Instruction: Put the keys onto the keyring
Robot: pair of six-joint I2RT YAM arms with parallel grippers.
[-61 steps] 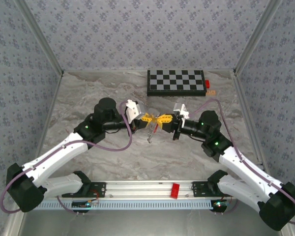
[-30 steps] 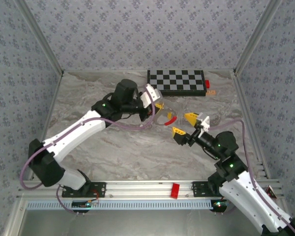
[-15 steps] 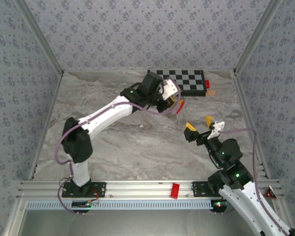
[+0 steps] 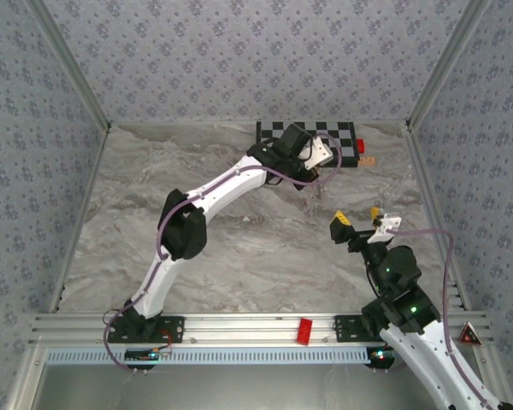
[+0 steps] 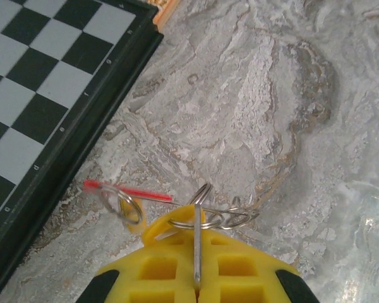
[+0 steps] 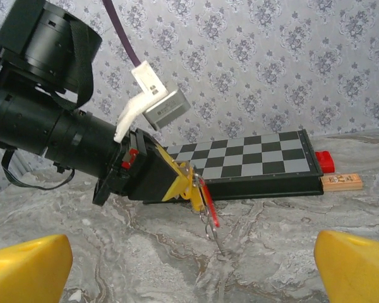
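While left pincer (image 5: 196, 235) clamps thin grey, red-arced keyring (image 5: 139, 191), right pincer (image 6: 189, 268) gapes wide.

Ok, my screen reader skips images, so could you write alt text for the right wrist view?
The left gripper, shut on the keyring, holds it dangling over the marble table, its red arc hanging down. Behind lies a checkerboard with a small red block at its right end; the right gripper is open, its yellow fingertips at the bottom corners.

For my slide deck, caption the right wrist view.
Left hand holding the thin grey keyring with red arc near a black-and-white checkerboard.
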